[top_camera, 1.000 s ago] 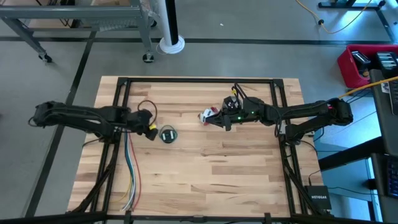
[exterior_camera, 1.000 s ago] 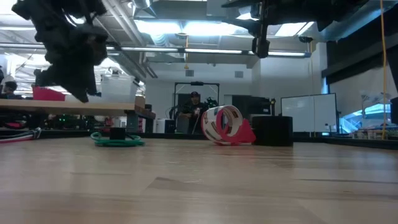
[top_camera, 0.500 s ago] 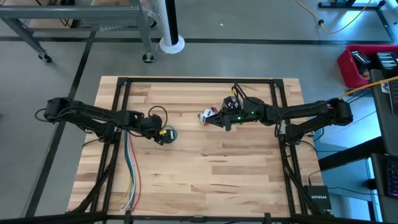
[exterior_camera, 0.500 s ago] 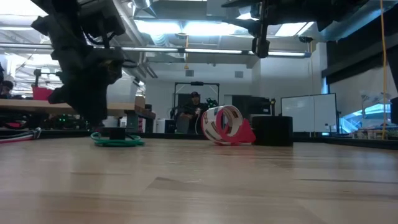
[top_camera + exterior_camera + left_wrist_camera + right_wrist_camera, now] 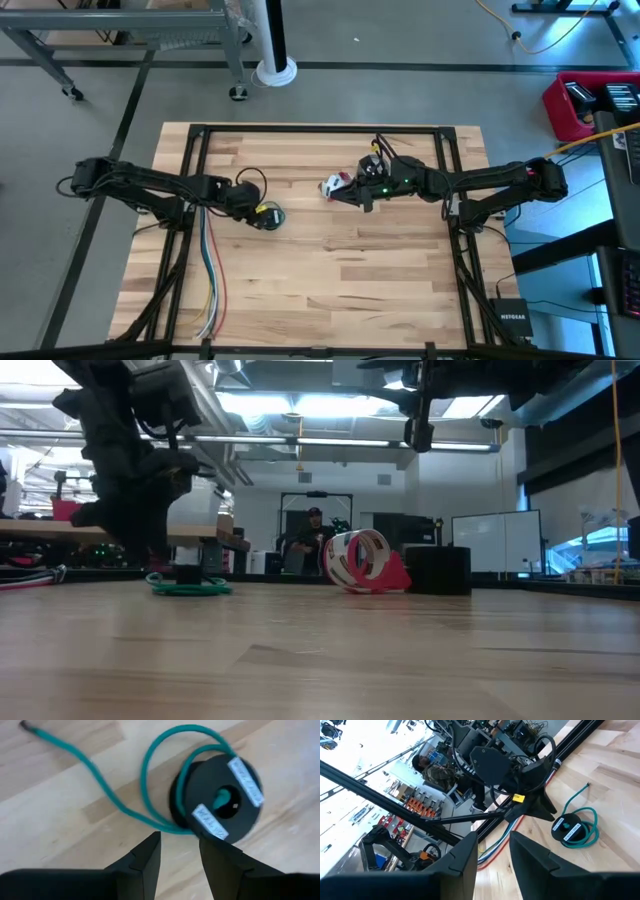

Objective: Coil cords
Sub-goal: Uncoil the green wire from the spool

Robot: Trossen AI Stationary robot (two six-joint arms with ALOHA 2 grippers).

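Your left gripper [image 5: 179,851] hangs just over the cord [image 5: 165,780], fingers apart, nothing between them. Both your wrist views show its black round end piece [image 5: 220,800]; overhead the coil [image 5: 270,215] is mostly hidden. Right gripper [image 5: 492,851] is also open, parked near the tape roll [image 5: 358,560].

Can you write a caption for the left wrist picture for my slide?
Left gripper, jaws open, hovers over a green cord looped beside its black round end piece.

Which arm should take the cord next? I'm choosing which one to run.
Left. The left gripper hovers right over the cord, open and empty, beside its black end piece. The right gripper waits across the table near the tape roll, holding nothing.
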